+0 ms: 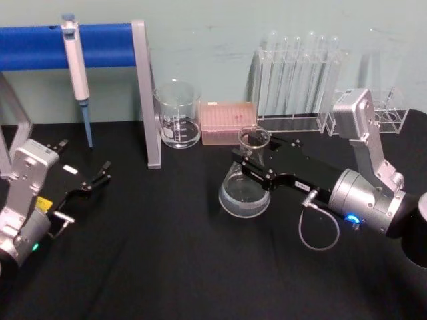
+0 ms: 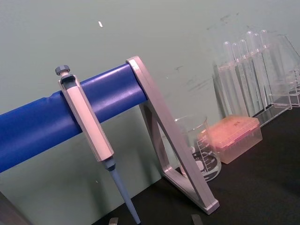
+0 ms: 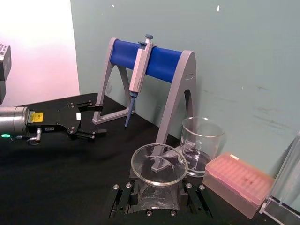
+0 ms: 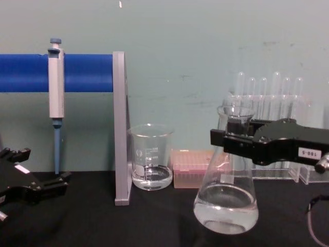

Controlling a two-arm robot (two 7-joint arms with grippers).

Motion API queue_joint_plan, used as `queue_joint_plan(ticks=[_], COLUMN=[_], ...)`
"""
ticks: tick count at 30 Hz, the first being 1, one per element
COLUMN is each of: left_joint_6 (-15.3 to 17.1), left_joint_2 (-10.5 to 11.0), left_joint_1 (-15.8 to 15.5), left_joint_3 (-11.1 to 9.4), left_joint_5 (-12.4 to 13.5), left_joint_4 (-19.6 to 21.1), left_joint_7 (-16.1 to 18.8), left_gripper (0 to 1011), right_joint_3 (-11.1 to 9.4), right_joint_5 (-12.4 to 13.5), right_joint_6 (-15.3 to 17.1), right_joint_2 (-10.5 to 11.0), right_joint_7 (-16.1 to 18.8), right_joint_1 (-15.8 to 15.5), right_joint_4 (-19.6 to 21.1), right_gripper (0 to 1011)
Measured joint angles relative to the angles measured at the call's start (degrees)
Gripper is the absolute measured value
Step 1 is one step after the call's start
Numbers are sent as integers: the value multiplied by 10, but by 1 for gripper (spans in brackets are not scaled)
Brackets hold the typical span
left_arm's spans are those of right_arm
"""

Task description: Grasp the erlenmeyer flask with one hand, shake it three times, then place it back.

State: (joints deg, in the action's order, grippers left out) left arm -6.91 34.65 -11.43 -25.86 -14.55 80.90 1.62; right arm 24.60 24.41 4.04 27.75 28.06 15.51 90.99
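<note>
The erlenmeyer flask (image 1: 244, 195) (image 4: 226, 203) (image 3: 158, 165), clear glass with some clear liquid in its wide base, is held upright above the middle of the black table. My right gripper (image 1: 249, 160) (image 4: 234, 137) (image 3: 157, 196) reaches in from the right and is shut on the flask's narrow neck just below the flared rim, one finger on each side. The base hangs above the cloth. My left gripper (image 1: 95, 181) (image 4: 32, 181) (image 3: 89, 120) is parked open at the table's left, holding nothing.
A blue-barred stand (image 1: 145, 93) carries a hanging pipette (image 1: 77, 73) at the back left. Behind the flask are a glass beaker (image 1: 178, 115), a pink tip box (image 1: 229, 122) and a rack of test tubes (image 1: 297, 83). A cable loop (image 1: 319, 233) lies beside my right arm.
</note>
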Motion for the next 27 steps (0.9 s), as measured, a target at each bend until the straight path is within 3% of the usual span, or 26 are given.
queue_joint_plan(ticks=[27], left_joint_6=[0], left_joint_2=[0], left_joint_1=[0], left_joint_3=[0], left_joint_5=[0], left_joint_4=[0], left_joint_7=[0], left_gripper=[1001], right_joint_3=[14], right_joint_5=[-11], right_joint_6=[-16], right_joint_2=[-8], right_joint_7=[10], right_joint_1=[5], right_joint_4=[-45], right_gripper=[456])
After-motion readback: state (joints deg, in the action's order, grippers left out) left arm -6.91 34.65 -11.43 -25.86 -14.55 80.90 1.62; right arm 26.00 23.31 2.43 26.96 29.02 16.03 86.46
